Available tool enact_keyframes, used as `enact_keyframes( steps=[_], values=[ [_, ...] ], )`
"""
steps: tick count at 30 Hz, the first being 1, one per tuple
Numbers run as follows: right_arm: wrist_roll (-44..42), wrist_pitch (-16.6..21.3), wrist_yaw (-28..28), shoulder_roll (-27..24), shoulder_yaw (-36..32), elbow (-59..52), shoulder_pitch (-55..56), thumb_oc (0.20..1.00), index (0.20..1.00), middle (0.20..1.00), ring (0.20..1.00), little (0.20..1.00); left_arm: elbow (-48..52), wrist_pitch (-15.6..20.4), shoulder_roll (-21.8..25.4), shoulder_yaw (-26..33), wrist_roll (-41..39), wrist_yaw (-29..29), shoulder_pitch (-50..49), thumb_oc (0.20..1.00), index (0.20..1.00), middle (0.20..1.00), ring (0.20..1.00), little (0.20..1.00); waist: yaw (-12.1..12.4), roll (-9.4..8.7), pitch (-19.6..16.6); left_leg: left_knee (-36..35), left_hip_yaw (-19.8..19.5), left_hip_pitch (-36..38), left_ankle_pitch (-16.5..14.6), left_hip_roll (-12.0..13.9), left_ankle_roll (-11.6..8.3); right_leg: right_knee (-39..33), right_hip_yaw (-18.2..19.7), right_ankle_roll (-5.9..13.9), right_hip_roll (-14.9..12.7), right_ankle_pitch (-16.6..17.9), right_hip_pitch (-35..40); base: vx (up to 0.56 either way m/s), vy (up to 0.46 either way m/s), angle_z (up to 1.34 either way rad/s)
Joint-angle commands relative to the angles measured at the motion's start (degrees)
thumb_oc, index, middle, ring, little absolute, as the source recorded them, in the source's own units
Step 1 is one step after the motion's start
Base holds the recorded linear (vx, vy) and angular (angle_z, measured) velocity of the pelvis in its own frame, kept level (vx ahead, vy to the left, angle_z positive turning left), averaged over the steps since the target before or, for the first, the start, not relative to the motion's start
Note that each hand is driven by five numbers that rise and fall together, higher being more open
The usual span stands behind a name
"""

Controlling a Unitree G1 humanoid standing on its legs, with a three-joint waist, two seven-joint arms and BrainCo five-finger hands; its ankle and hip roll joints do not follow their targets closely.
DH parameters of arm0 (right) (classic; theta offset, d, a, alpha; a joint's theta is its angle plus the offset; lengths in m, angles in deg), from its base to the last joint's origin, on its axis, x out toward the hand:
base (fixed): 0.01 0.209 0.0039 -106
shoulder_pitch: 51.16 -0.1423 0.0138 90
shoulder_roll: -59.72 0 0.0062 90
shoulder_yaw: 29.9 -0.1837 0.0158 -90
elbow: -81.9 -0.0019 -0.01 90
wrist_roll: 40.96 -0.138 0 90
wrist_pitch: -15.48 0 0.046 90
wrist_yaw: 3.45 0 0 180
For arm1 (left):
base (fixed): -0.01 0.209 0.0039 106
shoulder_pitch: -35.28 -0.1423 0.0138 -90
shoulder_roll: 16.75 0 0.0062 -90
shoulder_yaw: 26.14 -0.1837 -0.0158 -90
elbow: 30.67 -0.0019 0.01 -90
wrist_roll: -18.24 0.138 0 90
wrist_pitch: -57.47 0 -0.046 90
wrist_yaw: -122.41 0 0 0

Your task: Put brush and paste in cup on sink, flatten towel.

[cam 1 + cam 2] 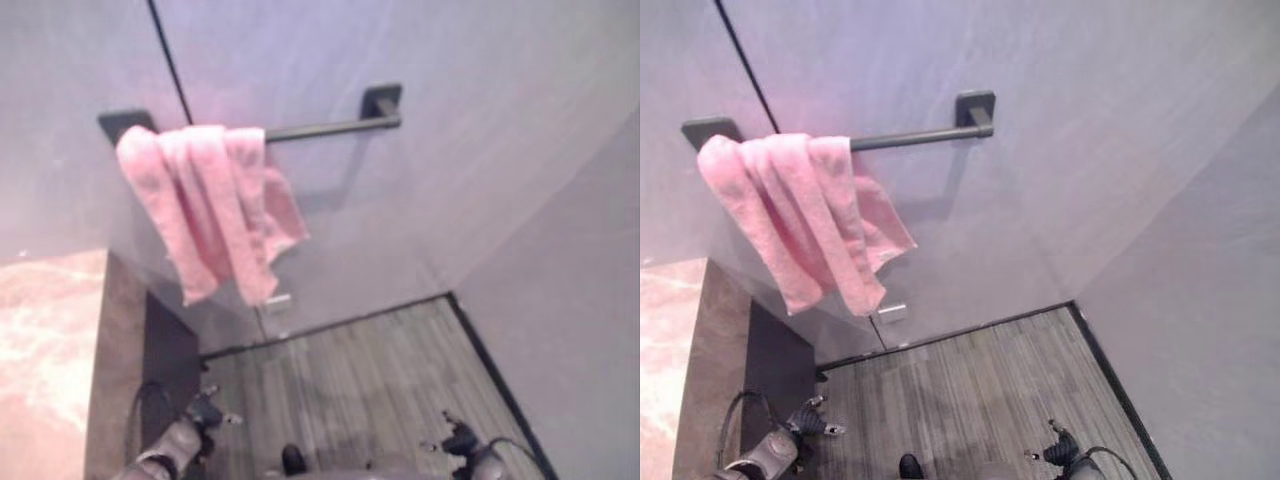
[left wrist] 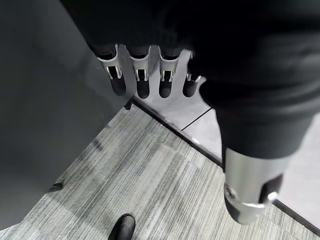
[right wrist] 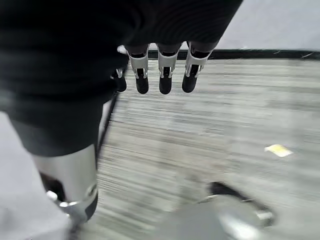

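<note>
fingers (image 2: 142, 82) straight, pink towel (image 1: 205, 205) bunched

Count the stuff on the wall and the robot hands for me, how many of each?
Pink towel: 1
Dark towel bar: 1
Robot hands: 2, left hand and right hand, both hanging open above the grey floor
Total: 4

Both head eyes look down, sharing the towel bar (image 1: 320, 128) at 12 o'clock; wrist cams hang high over the wood floor (image 2: 150, 185).
</note>
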Motion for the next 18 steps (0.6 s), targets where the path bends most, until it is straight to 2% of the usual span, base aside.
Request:
enact_keyframes(
  steps=[1, 2, 4, 6, 7, 8, 9, 10, 11, 12, 13, 14, 15, 18],
  values=[
    [-6.75, 3.21, -0.09, -0.98, 1.01, -1.57, 0.33, 1.0, 1.0, 1.0, 1.0, 1.0, 1.1, 2.47, 0.55, 2.12, -2.37, 0.48, -0.16, 1.0, 1.0, 1.0, 1.0, 1.0, -0.72, -1.06, 1.89, 3.91, -1.85, -1.01, -3.98, 2.74, -1.79, -8.72, -2.82, -0.73, 1.48, 8.47, 4.61, 0.0, -0.004, 0.07],
    [-7.62, 3.67, 0.11, -0.45, 0.88, -0.97, 0.46, 1.0, 1.0, 1.0, 1.0, 1.0, 1.15, 2.66, 0.17, 2.41, -2.82, 0.52, -0.4, 1.0, 1.0, 1.0, 1.0, 1.0, -0.43, -1.03, 2.14, 3.22, -1.61, -0.44, -3.62, 3.07, -2.06, -9.78, -2.8, -1.16, 2.78, 5.53, 3.64, 0.04, -0.032, 0.1],
    [-7.32, 4.13, 0.94, -0.14, 1.68, -3.55, 0.63, 1.0, 1.0, 1.0, 1.0, 1.0, 0.78, 3.01, -0.49, 2.93, -4.03, 0.85, -0.94, 1.0, 1.0, 1.0, 1.0, 1.0, 0.46, -0.93, 2.62, 2.34, -1.09, 0.18, -3.58, 4.1, -3.01, -15.95, -6.2, -0.94, 2.24, 3.27, 3.45, 0.07, -0.08, 0.08],
    [-0.07, 3.65, 1.88, -2.04, 5.4, -10.26, 0.3, 1.0, 1.0, 1.0, 1.0, 1.0, 1.03, 3.53, -0.55, 2.34, -3.24, 1.63, -0.42, 1.0, 1.0, 1.0, 1.0, 1.0, 0.74, -1.43, 3.86, 2.22, -0.84, -0.63, -2.81, 5.08, -3.78, -26.09, -3.19, -0.92, 2.97, 6.42, 1.36, -0.01, -0.168, 0.01],
    [-0.06, 3.63, 1.88, -2.04, 5.4, -10.28, 0.32, 1.0, 1.0, 1.0, 1.0, 1.0, 1.03, 3.53, -0.56, 2.34, -3.23, 1.63, -0.43, 1.0, 1.0, 1.0, 1.0, 1.0, 0.84, -1.42, 3.72, 2.23, -0.74, -0.78, -2.79, 5.11, -3.78, -26.24, -3.1, -0.94, 3.02, 6.56, 1.24, 0.07, -0.228, -0.03],
    [3.35, 3.64, 1.94, -4.08, 6.91, -19.58, 0.5, 1.0, 1.0, 1.0, 1.0, 1.0, 1.09, 3.53, -0.03, 1.84, -2.85, 2.72, 0.47, 1.0, 1.0, 1.0, 1.0, 1.0, 1.05, -2.28, 4.44, 1.71, -0.83, 0.13, -2.87, 5.89, -4.79, -32.22, -1.76, -0.18, 2.15, 10.18, -0.46, 0.15, -0.226, 0.04],
    [3.36, 3.76, 1.65, -4.58, 7.04, -22.3, 0.9, 1.0, 1.0, 1.0, 1.0, 1.0, 1.0, 3.52, -0.07, 1.79, -3.17, 3.12, 0.91, 1.0, 1.0, 1.0, 1.0, 1.0, 1.12, -2.67, 4.39, 1.45, -0.87, 0.44, -2.92, 6.14, -5.13, -33.6, -1.62, 0.12, 1.75, 11.31, -1.24, 0.15, -0.226, 0.11],
    [3.35, 3.72, 1.62, -4.61, 7.02, -22.37, 0.95, 1.0, 1.0, 1.0, 1.0, 1.0, 0.99, 3.52, -0.09, 1.78, -3.17, 3.12, 0.91, 1.0, 1.0, 1.0, 1.0, 1.0, 1.06, -2.63, 4.4, 1.45, -0.94, 0.45, -2.92, 6.16, -5.13, -33.71, -1.71, 0.12, 1.75, 11.35, -1.14, 0.24, -0.284, 0.13],
    [3.95, 4.15, 0.92, -5.31, 7.4, -25.92, 1.74, 1.0, 1.0, 1.0, 1.0, 1.0, -0.09, 3.7, 0.15, 1.44, -3.16, 3.52, 1.71, 1.0, 1.0, 1.0, 1.0, 1.0, 0.88, -3.63, 4.4, 1.88, -1.82, 2.0, -3.65, 6.61, -6.06, -34.39, -2.19, 0.32, 1.82, 12.15, -0.6, 0.29, -0.331, 0.24],
    [5.29, 4.4, 0.4, -6.23, 8.51, -26.12, 1.58, 1.0, 1.0, 1.0, 1.0, 1.0, 0.08, 3.92, 0.08, 1.46, -3.51, 3.65, 1.7, 1.0, 1.0, 1.0, 1.0, 1.0, 0.67, -3.84, 4.53, 2.76, -2.72, 2.63, -4.23, 7.1, -6.39, -33.76, -2.29, 0.16, 2.21, 11.94, 0.27, 0.51, -0.597, 0.85],
    [10.14, 3.79, -0.21, -8.67, 10.9, -27.92, -0.07, 1.0, 1.0, 1.0, 1.0, 1.0, 0.71, 3.74, -0.04, 2.21, -5.23, 2.96, 1.68, 1.0, 1.0, 1.0, 1.0, 1.0, 0.78, -3.94, 3.69, 4.73, -3.86, 3.11, -5.08, 8.67, -7.1, -32.3, -2.76, -0.87, 3.68, 10.78, 1.3, 0.5, -0.619, 0.95],
    [15.25, 5.13, -1.11, -14.46, 11.85, -35.14, -0.06, 1.0, 1.0, 1.0, 1.0, 1.0, 7.66, 4.35, 1.14, 2.24, -4.95, 1.43, -0.15, 1.0, 1.0, 1.0, 1.0, 1.0, 0.6, -3.13, 3.35, 8.16, -4.67, 2.73, -4.81, 10.41, -7.88, -31.28, -4.07, -1.96, 5.0, 9.02, 2.69, 0.4, -0.499, 0.96],
    [15.22, 5.07, -1.16, -14.51, 11.82, -35.26, 0.02, 1.0, 1.0, 1.0, 1.0, 1.0, 7.77, 4.28, 1.16, 2.25, -4.95, 1.41, -0.22, 1.0, 1.0, 1.0, 1.0, 1.0, 0.55, -3.15, 3.23, 8.28, -4.71, 2.52, -4.78, 10.38, -7.88, -31.35, -4.1, -1.99, 4.96, 9.1, 2.59, 0.25, -0.353, 0.5],
    [16.07, 4.6, -0.79, -16.95, 11.64, -33.27, -1.22, 1.0, 1.0, 1.0, 1.0, 1.0, 12.14, 4.59, 2.37, 2.31, -5.15, 0.76, -0.15, 1.0, 1.0, 1.0, 1.0, 1.0, 1.13, -2.72, 4.16, 18.79, -6.66, -2.46, -2.87, 12.1, -8.9, -31.06, -5.37, -4.18, 6.36, 6.39, 4.63, 0.13, -0.27, 0.59]
  ],
)
